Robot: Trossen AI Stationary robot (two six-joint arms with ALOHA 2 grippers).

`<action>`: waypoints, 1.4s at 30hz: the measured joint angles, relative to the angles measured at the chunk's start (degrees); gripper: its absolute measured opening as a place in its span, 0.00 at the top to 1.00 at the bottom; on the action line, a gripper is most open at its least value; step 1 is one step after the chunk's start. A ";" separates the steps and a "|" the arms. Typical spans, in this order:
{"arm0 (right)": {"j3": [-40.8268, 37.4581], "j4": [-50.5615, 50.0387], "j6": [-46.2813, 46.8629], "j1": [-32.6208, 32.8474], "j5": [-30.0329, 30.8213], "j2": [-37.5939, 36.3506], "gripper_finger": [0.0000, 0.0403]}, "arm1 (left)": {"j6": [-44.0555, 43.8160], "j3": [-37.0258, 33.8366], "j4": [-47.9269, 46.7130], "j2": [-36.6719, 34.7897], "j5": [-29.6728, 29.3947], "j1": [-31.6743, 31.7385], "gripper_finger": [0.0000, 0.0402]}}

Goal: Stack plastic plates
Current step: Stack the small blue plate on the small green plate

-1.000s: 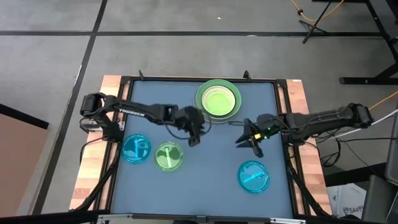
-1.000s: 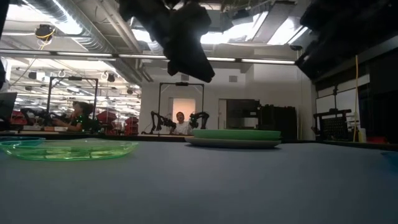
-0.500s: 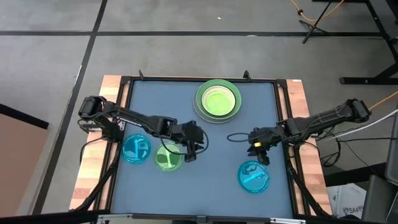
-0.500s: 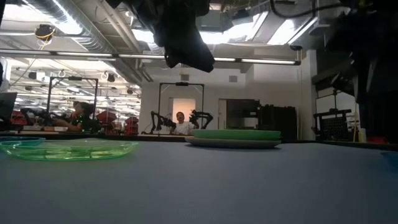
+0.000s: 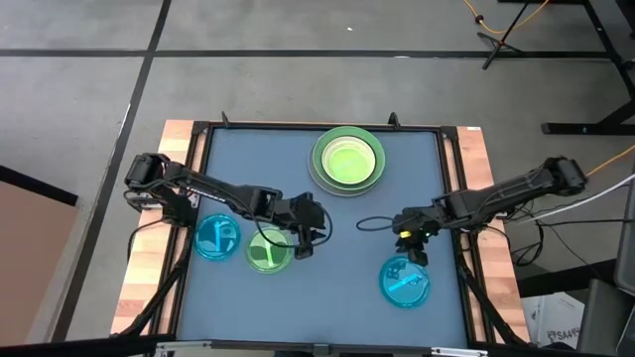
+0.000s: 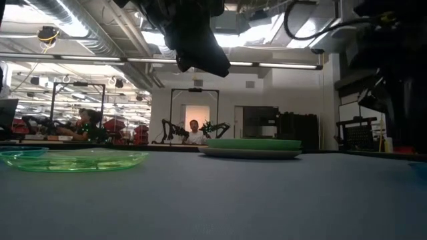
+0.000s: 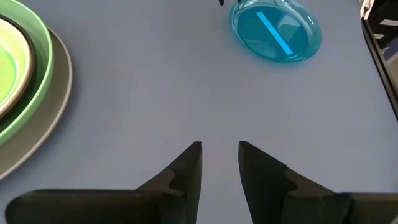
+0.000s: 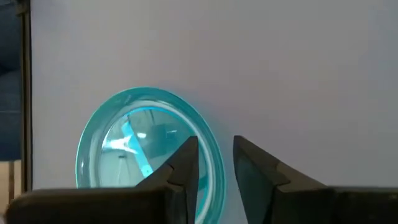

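Note:
A stack [image 5: 347,159] stands at the table's far middle: a large grey plate, a light green one [image 7: 43,68], a black rim [image 7: 29,46] and a translucent green plate on top. The white plate is hidden. Lying flat alone are a blue plate [image 5: 216,238], a green plate [image 5: 269,250] and a second blue plate [image 5: 405,282]. My left gripper [image 5: 304,244] hangs narrowly open just right of the lone green plate, over bare table [image 7: 219,149]. My right gripper [image 5: 417,254] is narrowly open at the second blue plate's far rim. My right gripper [image 8: 216,144] points down at the far rim [image 8: 214,163] of the blue plate [image 8: 143,155], one finger [image 8: 186,152] over the plate's inside and the other outside it. The plate lies flat on the table. Whether the fingers touch it, I cannot tell.
The blue-grey mat [image 5: 337,297] has free room in its middle and along the near edge. A black frame and wooden side strips [image 5: 149,258] border it. A cable loops near the right arm [image 5: 372,220]. People sit far off in the room [image 6: 193,133].
My left gripper moved a little toward the near edge, stopping beside the lone green plate, then kept still. My right gripper moved toward the near edge and now stands over the far rim of the right-hand blue plate. No plate has shifted.

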 joint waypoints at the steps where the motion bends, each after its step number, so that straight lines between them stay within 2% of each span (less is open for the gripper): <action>1: 0.00 0.69 -0.80 0.00 -0.20 0.78 0.78 | 0.00 0.00 0.00 0.00 0.02 0.00 0.76; 7: 0.00 5.43 -3.04 -0.02 -0.54 5.14 0.78 | 0.00 0.00 0.00 0.00 0.02 0.00 0.76; 20: 0.00 6.88 -5.72 -0.01 -4.68 13.51 0.78 | 0.00 0.00 0.00 0.00 0.04 0.00 0.76; 33: 0.00 7.16 -6.41 -0.02 -4.55 16.69 0.78 | 0.00 0.00 -0.02 0.02 0.07 0.01 0.76; 42: 0.20 7.53 -8.71 -0.11 -7.50 19.20 0.78 | 0.00 0.00 -0.02 0.02 0.07 0.01 0.76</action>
